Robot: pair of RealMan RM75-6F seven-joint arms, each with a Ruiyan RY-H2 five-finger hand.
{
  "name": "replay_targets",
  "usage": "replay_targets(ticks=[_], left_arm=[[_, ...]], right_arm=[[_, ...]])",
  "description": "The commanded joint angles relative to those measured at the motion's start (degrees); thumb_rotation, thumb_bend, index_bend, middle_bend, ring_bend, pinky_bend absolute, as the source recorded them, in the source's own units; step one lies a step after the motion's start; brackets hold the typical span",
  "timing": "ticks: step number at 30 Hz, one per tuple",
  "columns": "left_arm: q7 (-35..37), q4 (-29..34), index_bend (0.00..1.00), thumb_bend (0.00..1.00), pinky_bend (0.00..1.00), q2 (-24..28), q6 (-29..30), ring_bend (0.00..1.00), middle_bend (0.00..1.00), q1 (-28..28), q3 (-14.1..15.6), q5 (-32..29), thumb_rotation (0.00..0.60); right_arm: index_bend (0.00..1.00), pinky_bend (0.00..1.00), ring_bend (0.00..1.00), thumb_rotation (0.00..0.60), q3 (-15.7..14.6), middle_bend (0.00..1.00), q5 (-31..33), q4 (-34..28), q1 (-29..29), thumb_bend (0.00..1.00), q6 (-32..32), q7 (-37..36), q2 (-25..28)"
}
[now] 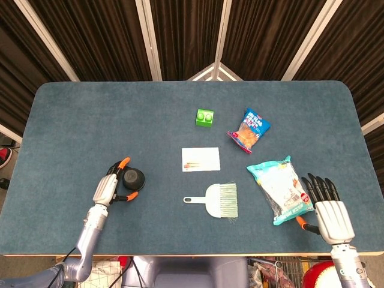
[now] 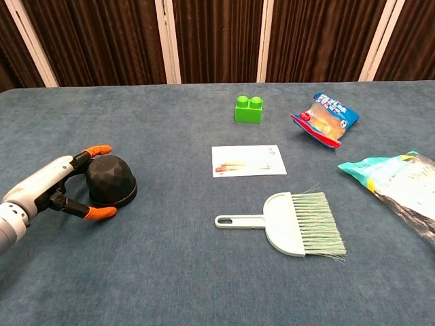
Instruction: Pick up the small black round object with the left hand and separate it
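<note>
Two hands show at the near edge of the blue felt worktop (image 1: 90,114). The left hand (image 1: 107,189), silver with orange fingertips (image 2: 100,150), cups the small black faceted round object (image 2: 111,180), which sits on the worktop at the near left; one orange tip lies over its far side and another (image 2: 102,212) against its near side, so the fingers touch it on both flanks (whether it is lifted at all cannot be told). The left forearm runs back toward the near edge, low over the felt.

At the near right, the right hand (image 1: 327,207) hovers palm down with its dark fingers spread and straight, holding nothing, just beside the near end of a teal and clear plastic packet (image 1: 281,189).

Between the hands lies a pale green dustpan brush (image 1: 219,200), handle pointing left. Beyond it sits a white card (image 1: 201,159), then a green toy building block (image 1: 205,117) and a blue and orange snack bag (image 1: 249,130) to its right.

Dark brown pleated curtains with pale vertical posts (image 2: 166,41) stand behind the far edge.
</note>
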State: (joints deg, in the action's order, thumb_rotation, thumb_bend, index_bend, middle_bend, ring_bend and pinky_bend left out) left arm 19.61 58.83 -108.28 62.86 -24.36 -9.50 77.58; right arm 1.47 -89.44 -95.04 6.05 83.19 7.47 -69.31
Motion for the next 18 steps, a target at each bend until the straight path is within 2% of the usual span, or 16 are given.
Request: replay_targets(ticks=[1, 7, 11, 18], left_arm=[[-0.2, 0.25, 0.05, 0.43, 0.0, 0.05, -0.12, 0.0, 0.31, -0.04, 0.04, -0.23, 0.6], [-0.86, 0.78, 0.05, 0.56, 0.0, 0.02, 0.27, 0.0, 0.37, 0.05, -0.25, -0.79, 0.6], [-0.84, 1.82, 0.05, 0.58, 0.0, 0.25, 1.14, 0.0, 0.38, 0.04, -0.53, -0.63, 0.6], [-3.35, 7.49, 0.07, 0.58, 0.0, 2.53, 3.99, 0.0, 0.38, -0.48, -1.28, 1.1, 0.6]], right_arm=[[0.0, 0.0, 0.01, 0.6, 0.16, 0.0, 0.28, 0.3, 0.22, 0.21, -0.37, -0.04, -0.25], [0.0, 0.0, 0.01, 0.6, 0.21, 0.0, 0.23, 0.59, 0.29, 0.21, -0.33, -0.49, -0.41], [0.0, 0.0, 0.01, 0.6, 0.17, 0.0, 0.18, 0.72, 0.37, 0.21, -0.45, -0.56, -0.52], [0.0, 0.0, 0.01, 0.6, 0.19, 0.0, 0.25, 0.84, 0.45, 0.21, -0.55, -0.52, -0.55]])
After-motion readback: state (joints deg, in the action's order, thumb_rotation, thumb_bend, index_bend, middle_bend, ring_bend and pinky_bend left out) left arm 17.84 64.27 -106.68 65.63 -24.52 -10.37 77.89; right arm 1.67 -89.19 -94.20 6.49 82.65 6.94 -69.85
